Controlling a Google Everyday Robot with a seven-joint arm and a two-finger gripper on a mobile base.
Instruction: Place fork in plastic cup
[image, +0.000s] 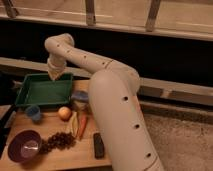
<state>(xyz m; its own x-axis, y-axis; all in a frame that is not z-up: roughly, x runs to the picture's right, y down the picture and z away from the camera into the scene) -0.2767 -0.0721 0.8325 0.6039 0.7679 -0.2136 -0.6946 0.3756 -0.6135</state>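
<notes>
Above the green tray's (21, 94) far right corner, the gripper (55, 74) hangs, with the task apparently under way.

Whether the gripper clasps anything or is empty cannot be told. The plastic cup (33, 113) stands on the wooden table (55, 157) just in front of the tray's near left corner, well apart from the gripper, and no utensil shows sticking out of it. The fork cannot be picked out anywhere among the things on the table. By my judgement the fork has probably been gripped and lifted: carrying it to the cup and dropping it in remain.
</notes>
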